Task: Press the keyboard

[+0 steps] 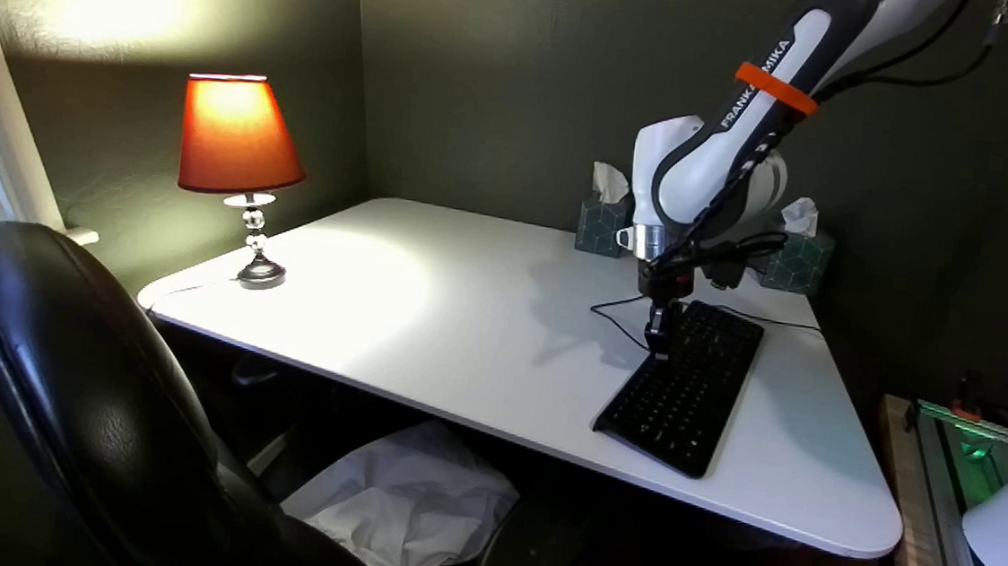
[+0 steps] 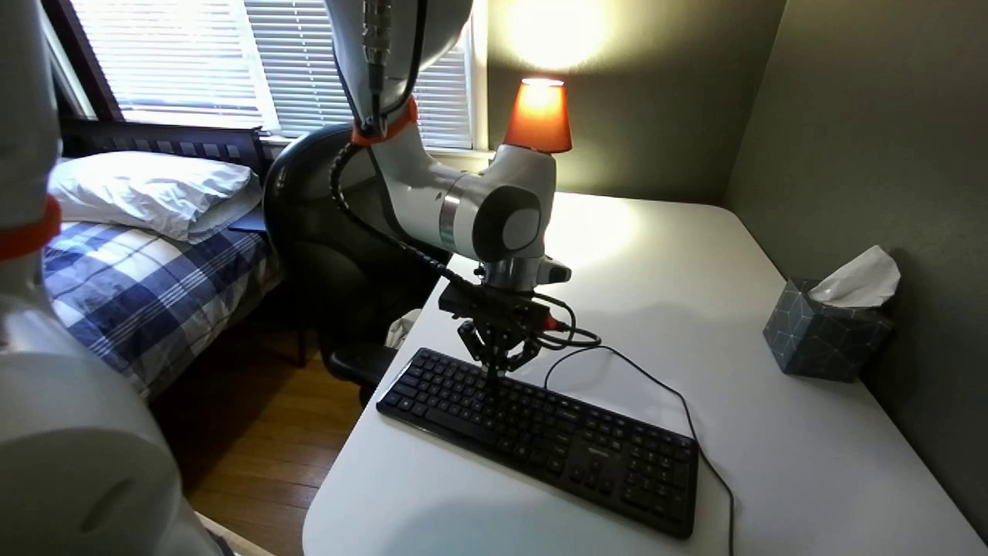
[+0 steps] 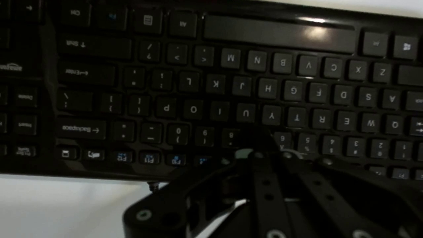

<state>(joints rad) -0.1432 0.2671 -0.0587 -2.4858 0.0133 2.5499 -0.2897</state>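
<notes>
The black keyboard [image 1: 695,395] lies flat on the white desk in an exterior view, and its whole length shows in another exterior view [image 2: 587,448]. In the wrist view the keyboard [image 3: 211,84] fills most of the picture, its letters upside down. My gripper [image 2: 494,378] points down over the number-row side of the keyboard, fingers together with nothing held. In the wrist view the dark fingertips [image 3: 256,137] cover the keys between 8 and 6. The tips are at or just above the keys; whether they touch is hard to tell.
The thin keyboard cable [image 2: 679,394] runs over the white desk [image 2: 772,479]. A tissue box [image 2: 826,332] stands by the wall; a further tissue box [image 1: 600,226] shows near the arm. A red lamp [image 1: 241,136] stands at the far end. A black chair [image 1: 81,394] is by the desk edge.
</notes>
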